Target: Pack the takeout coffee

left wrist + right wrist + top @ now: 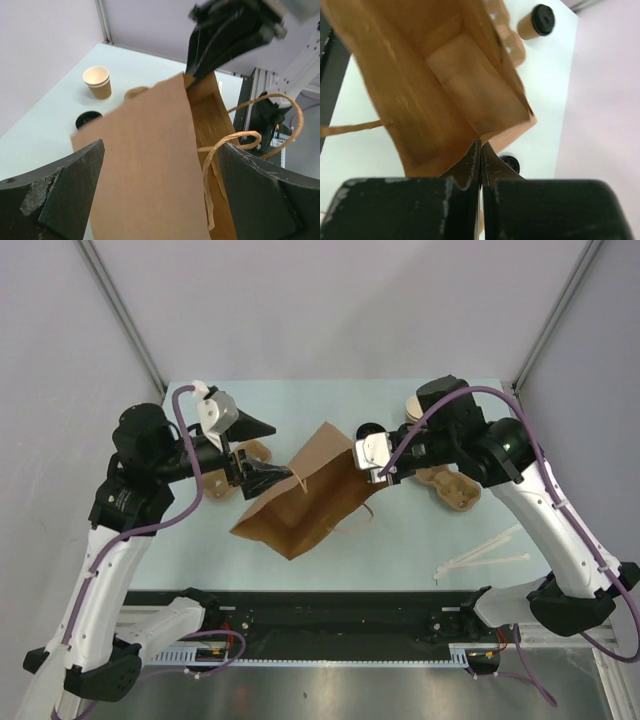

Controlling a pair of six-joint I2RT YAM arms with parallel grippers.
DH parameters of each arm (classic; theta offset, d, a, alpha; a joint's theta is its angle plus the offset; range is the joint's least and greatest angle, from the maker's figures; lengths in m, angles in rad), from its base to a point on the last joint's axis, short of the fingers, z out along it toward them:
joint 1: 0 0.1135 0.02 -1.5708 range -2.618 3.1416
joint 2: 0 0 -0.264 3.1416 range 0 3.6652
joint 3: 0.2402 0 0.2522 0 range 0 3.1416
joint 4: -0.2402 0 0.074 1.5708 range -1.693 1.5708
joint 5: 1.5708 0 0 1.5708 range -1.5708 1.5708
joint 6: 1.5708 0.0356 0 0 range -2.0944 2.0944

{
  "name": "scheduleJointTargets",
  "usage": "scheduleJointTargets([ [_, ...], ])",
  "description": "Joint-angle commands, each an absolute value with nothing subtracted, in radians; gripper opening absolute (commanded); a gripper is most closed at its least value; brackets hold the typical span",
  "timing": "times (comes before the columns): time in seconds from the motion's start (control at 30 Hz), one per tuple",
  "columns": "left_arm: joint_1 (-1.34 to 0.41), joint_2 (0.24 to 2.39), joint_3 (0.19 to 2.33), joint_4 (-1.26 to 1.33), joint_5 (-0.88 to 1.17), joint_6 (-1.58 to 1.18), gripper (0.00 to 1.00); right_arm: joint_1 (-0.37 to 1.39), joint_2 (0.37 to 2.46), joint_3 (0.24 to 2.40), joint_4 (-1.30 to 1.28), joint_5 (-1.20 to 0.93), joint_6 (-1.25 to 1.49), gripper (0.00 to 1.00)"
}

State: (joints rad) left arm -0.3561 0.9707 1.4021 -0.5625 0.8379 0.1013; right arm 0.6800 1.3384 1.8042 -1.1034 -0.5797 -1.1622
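Right gripper is pinched closed on the rim of the brown paper bag at the middle of the top view; the bag's inside shows bare paper. Left gripper is spread wide, holding nothing, with the bag's side between its fingers. A stack of paper cups stands upright at upper left of the left wrist view, near a black lid.

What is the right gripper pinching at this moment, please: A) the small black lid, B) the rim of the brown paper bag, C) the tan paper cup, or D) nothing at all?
B: the right gripper is shut on the rim of the brown paper bag, as the right wrist view shows.
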Motion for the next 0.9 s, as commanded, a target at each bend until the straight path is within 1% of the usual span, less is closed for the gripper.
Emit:
scheduleJointTargets([
  [0.0, -0.357, 0.956, 1.422, -0.43, 0.809, -0.035, 1.0, 0.713, 1.354, 1.868, -1.146, -0.565, -1.217, 0.0],
  [0.07, -0.359, 0.971, 1.451, -0.451, 0.761, -0.04, 0.96, 0.724, 1.361, 1.868, -1.123, -0.525, -1.187, 0.0],
  [0.1, -0.367, 0.982, 1.463, -0.466, 0.74, -0.017, 0.95, 0.73, 1.364, 1.865, -1.079, -0.505, -1.128, 0.0],
  [0.13, -0.376, 1.005, 1.498, -0.498, 0.704, -0.002, 0.95, 0.751, 1.367, 1.862, -1.051, -0.442, -1.094, 0.0],
  [0.2, -0.426, 1.02, 1.523, -0.558, 0.632, 0.079, 0.94, 0.765, 1.387, 1.87, -1.025, -0.382, -1.048, 0.0],
  [0.23, -0.442, 1.026, 1.535, -0.567, 0.582, 0.093, 0.94, 0.778, 1.393, 1.874, -1.023, -0.365, -1.04, 0.0],
  [0.3, -0.48, 1.034, 1.543, -0.598, 0.551, 0.13, 0.94, 0.787, 1.408, 1.882, -1.019, -0.338, -1.019, 0.0],
  [0.4, -0.499, 1.04, 1.537, -0.62, 0.567, 0.146, 0.94, 0.793, 1.414, 1.885, -1.012, -0.333, -1.011, 0.0],
  [0.5, -0.499, 1.022, 1.485, -0.634, 0.632, 0.15, 0.97, 0.784, 1.416, 1.888, -0.994, -0.339, -0.993, 0.0],
  [0.6, -0.499, 0.994, 1.463, -0.663, 0.6, 0.14, 0.99, 0.735, 1.425, 1.924, -1.018, -0.389, -0.986, 0.0],
  [0.67, -0.495, 0.992, 1.463, -0.728, 0.598, 0.137, 1.0, 0.701, 1.43, 1.946, -1.043, -0.405, -0.992, 0.0],
  [0.73, -0.495, 0.991, 1.465, -0.779, 0.642, 0.162, 1.0, 0.681, 1.43, 1.957, -1.049, -0.422, -0.993, 0.0],
  [0.83, -0.497, 0.988, 1.474, -0.892, 0.701, 0.242, 1.0, 0.646, 1.442, 1.988, -1.083, -0.445, -1.005, 0.0],
  [0.87, -0.495, 0.995, 1.48, -0.972, 0.713, 0.279, 0.99, 0.641, 1.45, 2.002, -1.103, -0.448, -1.009, 0.0],
])
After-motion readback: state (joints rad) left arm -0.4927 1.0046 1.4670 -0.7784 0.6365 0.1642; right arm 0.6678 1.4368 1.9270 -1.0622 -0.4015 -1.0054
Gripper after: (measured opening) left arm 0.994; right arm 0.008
